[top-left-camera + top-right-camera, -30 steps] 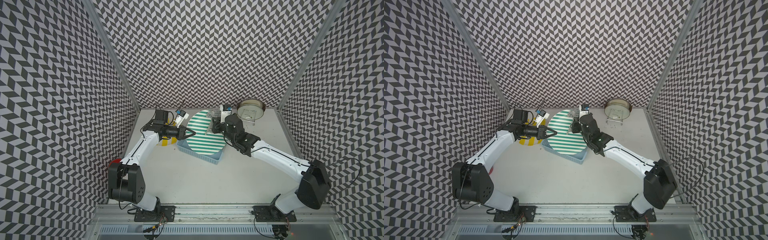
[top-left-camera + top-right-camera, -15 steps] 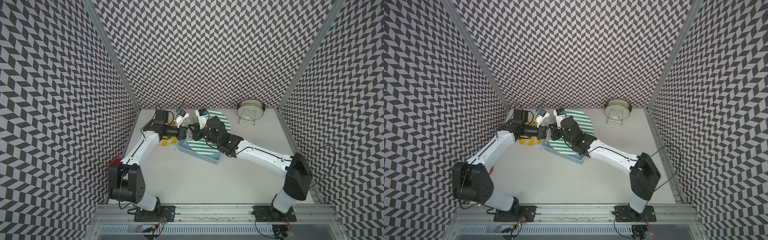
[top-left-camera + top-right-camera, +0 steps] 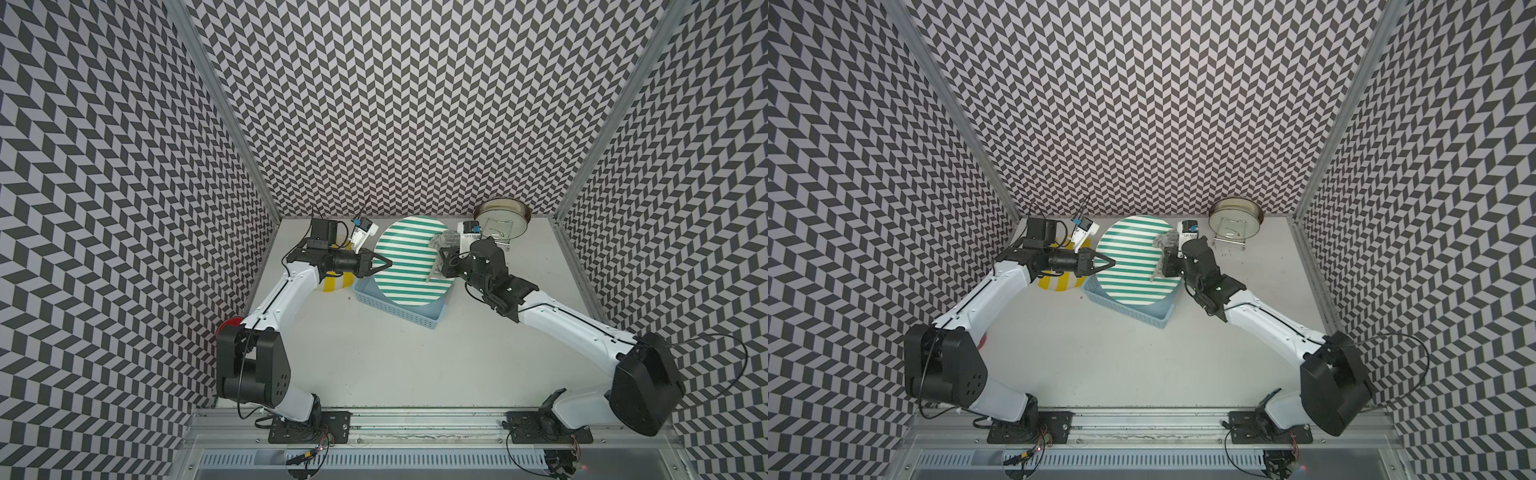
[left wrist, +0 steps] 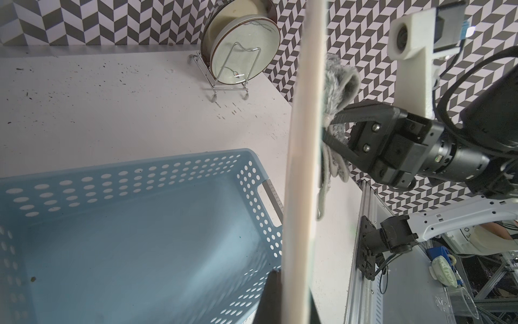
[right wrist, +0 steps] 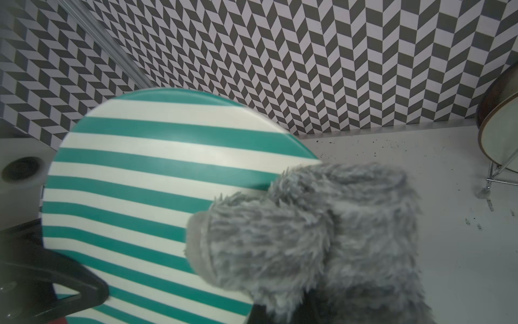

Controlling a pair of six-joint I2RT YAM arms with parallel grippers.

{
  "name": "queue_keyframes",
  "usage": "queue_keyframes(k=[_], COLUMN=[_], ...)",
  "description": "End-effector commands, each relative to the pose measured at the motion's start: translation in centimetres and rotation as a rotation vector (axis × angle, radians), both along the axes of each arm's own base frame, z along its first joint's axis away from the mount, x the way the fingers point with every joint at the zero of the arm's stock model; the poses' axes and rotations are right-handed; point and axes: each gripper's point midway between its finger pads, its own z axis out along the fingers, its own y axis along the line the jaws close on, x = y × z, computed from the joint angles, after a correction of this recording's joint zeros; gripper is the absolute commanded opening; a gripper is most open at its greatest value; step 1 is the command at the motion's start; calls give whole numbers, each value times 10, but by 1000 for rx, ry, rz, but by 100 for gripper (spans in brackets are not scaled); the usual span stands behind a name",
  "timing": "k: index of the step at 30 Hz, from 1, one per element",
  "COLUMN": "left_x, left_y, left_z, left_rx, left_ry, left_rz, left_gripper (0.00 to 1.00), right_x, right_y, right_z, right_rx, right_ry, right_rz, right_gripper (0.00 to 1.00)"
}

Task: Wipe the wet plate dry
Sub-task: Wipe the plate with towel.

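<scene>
Our right jaws, pinching the grey cloth [image 3: 444, 241], have swung back to the right rim of the striped plate [image 3: 405, 266]; our left jaws clamp it over the blue basket [image 3: 399, 311]. We're mid-wipe: next, another firm stroke across.

Upright green-striped plate [image 3: 405, 266], grey cloth [image 3: 443, 241] touching

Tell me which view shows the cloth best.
The right wrist view: the grey cloth fills much of the frame, close, its pile plain, overlapping the plate. The left wrist view shows it side-on, part hidden behind the plate's edge. In both top views it is a small grey bunch.
</scene>
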Motion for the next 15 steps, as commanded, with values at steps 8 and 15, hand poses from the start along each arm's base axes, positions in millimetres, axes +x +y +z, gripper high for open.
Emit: queue_keyframes(k=[8,15], left_x=[-23,-24], left_y=[-15,-18], left_z=[55,54], left_rx=[-146,-150], left_ry=[-154,-150], left_rz=[-126,-125], left_gripper=[0,0], right_x=[-61,-93], right_y=[115,193], right_z=[-9,-11], right_rx=[-27,-57], right_ry=[-8,-11], right_rz=[337,507], right_gripper=[0,0])
